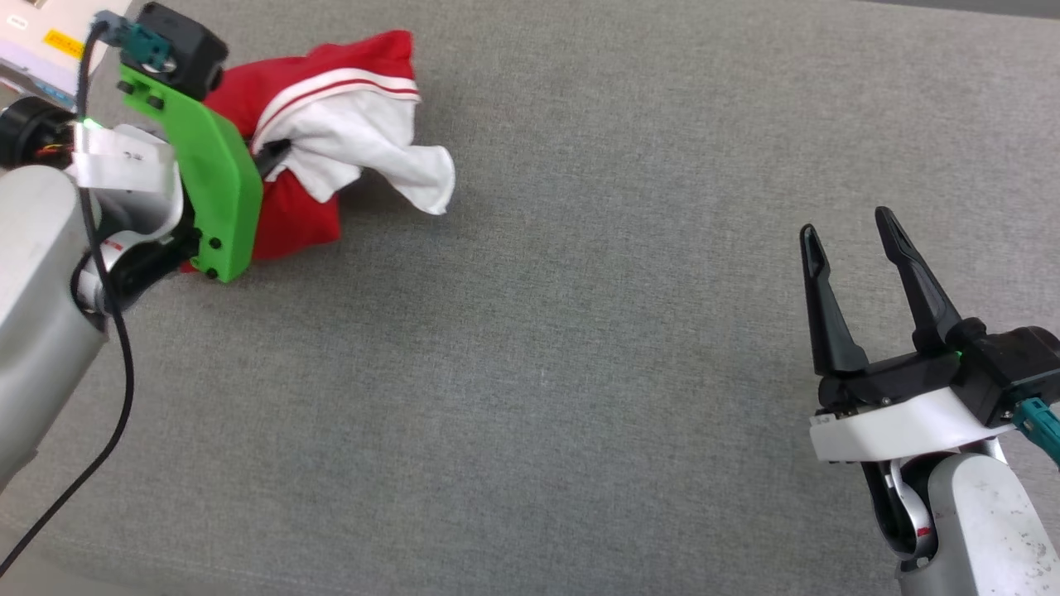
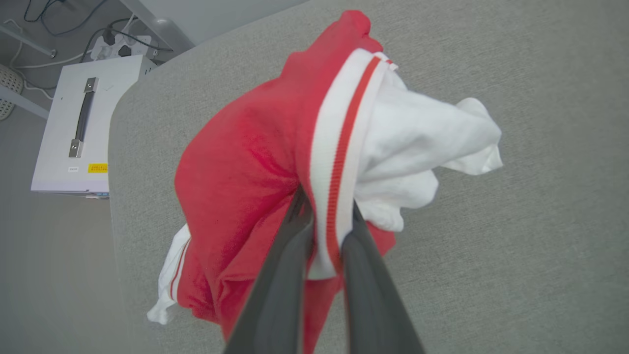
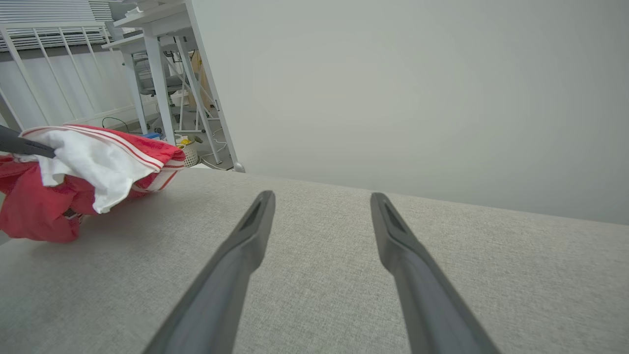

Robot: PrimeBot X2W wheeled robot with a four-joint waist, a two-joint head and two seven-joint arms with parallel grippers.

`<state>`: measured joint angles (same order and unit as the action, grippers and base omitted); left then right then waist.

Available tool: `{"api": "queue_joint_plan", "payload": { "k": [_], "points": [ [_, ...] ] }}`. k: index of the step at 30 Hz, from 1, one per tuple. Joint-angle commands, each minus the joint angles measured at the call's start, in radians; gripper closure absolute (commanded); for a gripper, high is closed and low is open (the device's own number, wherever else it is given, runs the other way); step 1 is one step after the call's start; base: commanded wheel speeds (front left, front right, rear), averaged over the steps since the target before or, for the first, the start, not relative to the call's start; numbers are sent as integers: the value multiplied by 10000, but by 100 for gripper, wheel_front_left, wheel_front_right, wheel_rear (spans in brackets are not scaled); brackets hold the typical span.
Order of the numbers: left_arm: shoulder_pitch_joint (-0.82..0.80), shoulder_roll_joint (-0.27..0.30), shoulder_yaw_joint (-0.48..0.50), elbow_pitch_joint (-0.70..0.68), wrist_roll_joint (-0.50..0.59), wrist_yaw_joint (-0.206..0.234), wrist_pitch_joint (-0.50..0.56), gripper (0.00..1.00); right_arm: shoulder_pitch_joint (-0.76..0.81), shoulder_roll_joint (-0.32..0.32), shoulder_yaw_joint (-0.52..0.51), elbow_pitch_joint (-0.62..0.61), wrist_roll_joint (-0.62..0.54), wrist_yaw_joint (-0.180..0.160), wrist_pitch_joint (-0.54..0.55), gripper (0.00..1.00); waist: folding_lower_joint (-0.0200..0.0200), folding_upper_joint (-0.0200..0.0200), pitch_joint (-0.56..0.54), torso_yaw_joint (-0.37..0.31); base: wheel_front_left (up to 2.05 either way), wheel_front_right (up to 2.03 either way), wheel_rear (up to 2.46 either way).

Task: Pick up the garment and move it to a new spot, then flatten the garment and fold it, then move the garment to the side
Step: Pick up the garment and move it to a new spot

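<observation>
Two fingers of the left end effector are pressed onto the striped trim of the garment, pinching it. The right end effector stands spread and holds nothing, well apart. The garment hangs bunched above the far left part of the table. Recommendation: keep the cloth clear and carry. It looks about as wide as tall in the head view, and a white sleeve points to the robot's right.
</observation>
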<state>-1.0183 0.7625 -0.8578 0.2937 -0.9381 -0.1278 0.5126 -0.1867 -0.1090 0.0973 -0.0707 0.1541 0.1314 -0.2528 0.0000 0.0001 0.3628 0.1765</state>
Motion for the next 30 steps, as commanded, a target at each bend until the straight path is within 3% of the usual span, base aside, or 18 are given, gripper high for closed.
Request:
{"api": "queue_joint_plan", "payload": {
  "k": [1, 6, 12, 17, 24, 30],
  "points": [
    [-267, -55, -131, -396, 10, -28, -5, 100, 70, 67, -33, 0, 48, -7, -90, 0, 0, -1, -428, -310, 0, 0, 0],
    [-477, -548, -579, -1413, 279, -28, 70, 100, 38, 241, -38, -58, 57, -7, -90, 0, 0, -1, -393, -889, 0, 0, 0],
    [-795, -1758, -1376, -1788, 553, -29, 34, 100, -146, 406, -235, -190, 62, -7, -90, 0, 0, -1, -28, -1844, 0, 0, 0],
    [-1143, -3135, -2259, -1342, 458, -29, -495, 100, -271, 506, -542, -320, 25, -7, -90, 0, 0, -1, 325, -2557, 0, 0, 0],
    [-1601, -5034, -3526, -258, 268, -29, -1506, 100, -426, 570, -973, -559, -132, -7, -90, 0, 0, -1, 866, -3060, 0, 0, 0],
    [-1403, -5890, -4115, 874, 239, -29, -1901, 100, -561, 584, -1300, -715, -109, -7, -90, 0, 0, -1, 1170, -3201, 0, 0, 0]
  ]
}}
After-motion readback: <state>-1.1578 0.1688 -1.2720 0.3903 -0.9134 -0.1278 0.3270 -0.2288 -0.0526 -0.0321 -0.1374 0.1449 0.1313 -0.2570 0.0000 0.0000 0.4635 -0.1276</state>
